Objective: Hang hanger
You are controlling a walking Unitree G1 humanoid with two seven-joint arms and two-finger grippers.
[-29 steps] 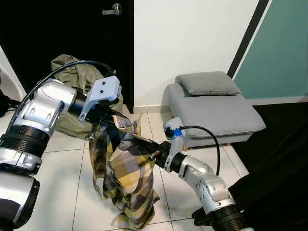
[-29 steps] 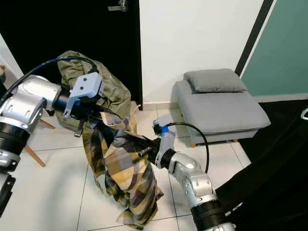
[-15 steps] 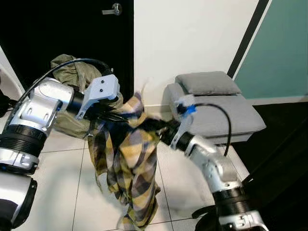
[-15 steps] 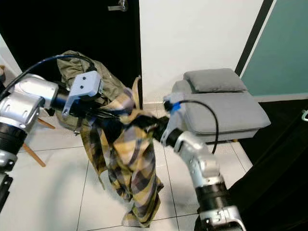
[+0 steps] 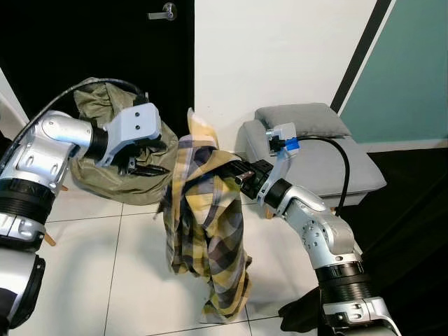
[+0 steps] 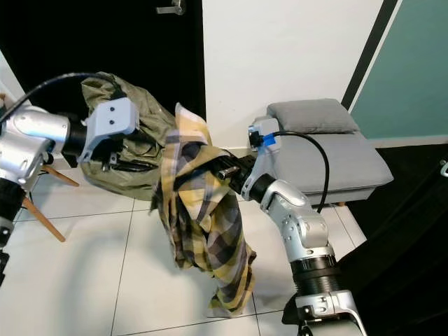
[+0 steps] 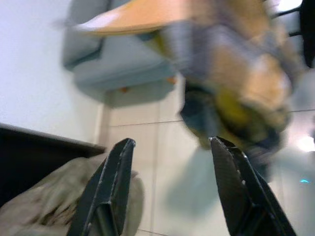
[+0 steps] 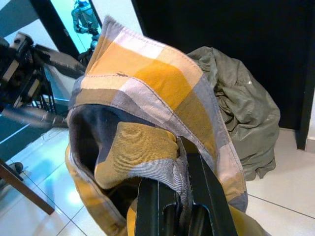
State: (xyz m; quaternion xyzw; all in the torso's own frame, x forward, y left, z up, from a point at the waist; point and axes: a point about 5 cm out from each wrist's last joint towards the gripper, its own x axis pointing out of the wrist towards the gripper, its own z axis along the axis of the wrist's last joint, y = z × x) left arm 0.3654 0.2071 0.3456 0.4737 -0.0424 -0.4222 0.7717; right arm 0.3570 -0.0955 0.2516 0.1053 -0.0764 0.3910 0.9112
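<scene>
The right hand (image 6: 222, 166) has risen a little, carrying the yellow, grey and navy plaid shirt (image 6: 203, 224) up and toward the right. The left hand (image 5: 155, 168) has let go of the cloth; its fingers (image 7: 110, 184) now stand apart, empty, beside the shirt near the olive-green jacket (image 5: 105, 150).

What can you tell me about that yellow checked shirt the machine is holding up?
The plaid shirt looks like soft woven cloth, checked in yellow, grey and dark blue, with a collar sticking up. It hangs crumpled in mid-air above the tiled floor, pinched near its top by the right gripper. The left gripper is open beside it, not gripping.
</scene>
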